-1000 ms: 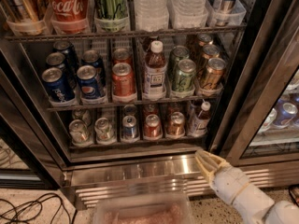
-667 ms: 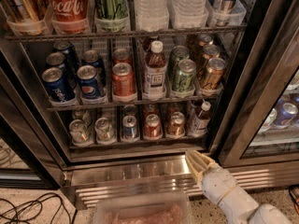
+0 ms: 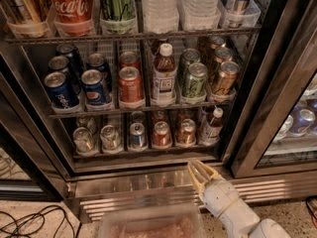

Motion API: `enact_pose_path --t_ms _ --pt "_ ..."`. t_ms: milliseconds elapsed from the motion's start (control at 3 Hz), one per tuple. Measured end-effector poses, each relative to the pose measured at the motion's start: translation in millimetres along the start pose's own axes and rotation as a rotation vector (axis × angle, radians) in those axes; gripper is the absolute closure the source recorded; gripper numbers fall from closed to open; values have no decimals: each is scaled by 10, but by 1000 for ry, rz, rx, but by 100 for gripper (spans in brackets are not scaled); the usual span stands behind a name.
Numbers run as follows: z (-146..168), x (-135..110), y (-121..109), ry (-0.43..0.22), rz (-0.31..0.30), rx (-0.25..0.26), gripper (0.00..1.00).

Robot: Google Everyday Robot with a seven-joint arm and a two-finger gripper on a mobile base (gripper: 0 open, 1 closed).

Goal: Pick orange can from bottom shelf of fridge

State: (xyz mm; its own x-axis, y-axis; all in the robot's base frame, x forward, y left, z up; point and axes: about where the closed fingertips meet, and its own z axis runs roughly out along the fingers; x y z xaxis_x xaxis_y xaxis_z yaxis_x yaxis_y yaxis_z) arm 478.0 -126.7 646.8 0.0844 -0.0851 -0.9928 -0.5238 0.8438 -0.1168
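Leftward, toward 9 o'clock, and a touch up is where the gripper (image 3: 199,165) has gone since a second ago; the cans have not shifted. Nearest, at 6 o'clock in the view, is a clear plastic bin (image 3: 148,224) with something pinkish inside, and cables (image 3: 29,219) lie on the floor at 8 o'clock. The white arm comes in from 5 o'clock. Its tan fingers (image 3: 192,168) are closed with nothing between them, and they sit in front of the steel grille (image 3: 129,195) at the foot of the fridge (image 3: 257,83), below the cans and not touching any.

Just beyond, at 11 o'clock from the gripper, the orange can (image 3: 186,132) stands upright on the bottom shelf (image 3: 119,154), in the second lane from the right. A red can (image 3: 161,133) is just beside it at 9 o'clock, then a blue can (image 3: 137,135) and two silvery cans (image 3: 96,139). A small bottle (image 3: 212,125) stands at its 3 o'clock.

On the rack above are Pepsi cans (image 3: 79,86), a red can, a white-capped bottle (image 3: 164,76), green cans and gold-brown cans (image 3: 224,76). Farthest up, at 12 o'clock, are a Coca-Cola can (image 3: 72,4) and water bottles (image 3: 178,4).
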Motion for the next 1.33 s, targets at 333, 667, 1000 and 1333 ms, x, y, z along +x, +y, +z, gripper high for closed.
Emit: enact_pose_path --t_ms 333,667,1000,1333 --pt "17 67 42 -3 -15 23 100" --pt "83 172 33 -11 -28 51 100" --pt "164 279 9 -14 -41 74 100" --pt "242 376 -74 -18 -54 107 100"
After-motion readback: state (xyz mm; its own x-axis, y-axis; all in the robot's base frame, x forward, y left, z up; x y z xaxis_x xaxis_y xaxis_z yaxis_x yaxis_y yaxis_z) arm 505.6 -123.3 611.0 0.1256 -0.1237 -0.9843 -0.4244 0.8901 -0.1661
